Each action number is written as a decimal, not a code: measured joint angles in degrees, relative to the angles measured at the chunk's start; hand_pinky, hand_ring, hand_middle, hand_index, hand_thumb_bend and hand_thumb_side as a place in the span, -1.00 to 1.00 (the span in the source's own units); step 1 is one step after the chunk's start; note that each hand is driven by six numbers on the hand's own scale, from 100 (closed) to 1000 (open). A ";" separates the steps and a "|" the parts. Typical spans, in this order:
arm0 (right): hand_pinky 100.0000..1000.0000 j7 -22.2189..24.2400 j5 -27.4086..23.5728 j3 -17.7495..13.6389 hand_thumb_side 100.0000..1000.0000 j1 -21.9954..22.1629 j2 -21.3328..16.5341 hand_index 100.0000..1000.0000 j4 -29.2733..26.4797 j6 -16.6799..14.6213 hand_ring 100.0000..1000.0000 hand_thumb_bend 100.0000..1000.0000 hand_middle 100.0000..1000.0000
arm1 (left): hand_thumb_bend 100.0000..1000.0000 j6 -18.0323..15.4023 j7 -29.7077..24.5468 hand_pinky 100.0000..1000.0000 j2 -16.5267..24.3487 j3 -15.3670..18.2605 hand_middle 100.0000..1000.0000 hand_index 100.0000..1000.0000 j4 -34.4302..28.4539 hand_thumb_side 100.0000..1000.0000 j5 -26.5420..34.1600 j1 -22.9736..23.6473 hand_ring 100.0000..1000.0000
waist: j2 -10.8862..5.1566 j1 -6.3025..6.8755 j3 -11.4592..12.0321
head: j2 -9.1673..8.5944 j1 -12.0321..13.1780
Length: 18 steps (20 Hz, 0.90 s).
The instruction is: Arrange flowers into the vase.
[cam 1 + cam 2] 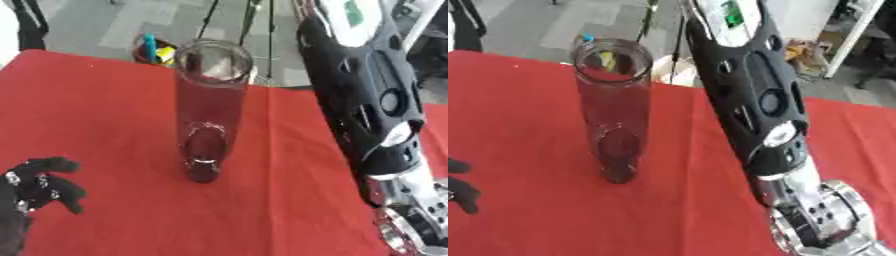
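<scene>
- We judge that we are near the start: the vase (210, 105) stands with nothing in it, and a green stem shows at the top edge in both views, so the step in hand is bringing a held stem to the vase.
- The vase is a tall clear glass cylinder, just left of centre in the left eye view and standing on the red tablecloth (96, 115).
- Its long axis is upright. The open mouth points up toward the head camera and shows near the top of the frame, while the base sits lower, at mid-frame.
- Our left hand (44, 187) shows at the lower left edge, fingers open with nothing between them, well apart from the vase.
- Our right arm (754, 100) crosses the right side of the frame from the upper right down to the lower right corner. Its hand lies beyond the top edge, so we cannot tell how those fingers sit.
- Beyond the table's far edge, at the upper middle, a small container (153, 50) holds something blue and yellow. We cannot say what it is.
- The next move, as we read it, calls for bringing the stem in our right hand over the mouth and lowering it along the upright axis.
- The tall narrow glass could tip if we knock its rim.
</scene>
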 measured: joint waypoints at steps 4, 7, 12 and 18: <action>-1.00 -0.15 -0.63 0.03 0.60 -0.06 0.32 -1.00 0.18 0.30 -1.00 -0.65 -1.00 | -0.92 0.04 -0.02 -0.24 0.10 0.00 0.28 0.56 0.00 1.00 0.00 0.01 0.01 | 0.00 -0.05 0.04 | 0.00 -0.03; -1.00 -0.06 -0.71 0.18 0.59 -0.06 0.37 -1.00 0.19 0.66 -1.00 -0.64 -1.00 | -0.92 0.08 -0.05 -0.24 0.10 0.00 0.28 0.56 0.00 1.00 0.00 0.01 0.01 | 0.00 -0.10 0.20 | 0.00 -0.03; -1.00 0.36 -0.86 0.46 0.59 0.00 0.57 -1.00 0.20 1.42 -1.00 -0.64 -1.00 | -0.92 0.17 -0.13 -0.24 0.10 -0.01 0.28 0.56 0.00 1.00 0.00 0.01 0.01 | 0.00 -0.31 0.29 | 0.00 -0.02; -1.00 0.56 -0.85 0.76 0.59 0.53 1.21 -1.00 0.20 2.25 -1.00 -0.63 -1.00 | -0.92 0.31 -0.23 -0.24 0.10 -0.01 0.28 0.56 0.00 1.00 -0.01 0.01 0.01 | 0.00 -0.44 0.41 | 0.00 0.02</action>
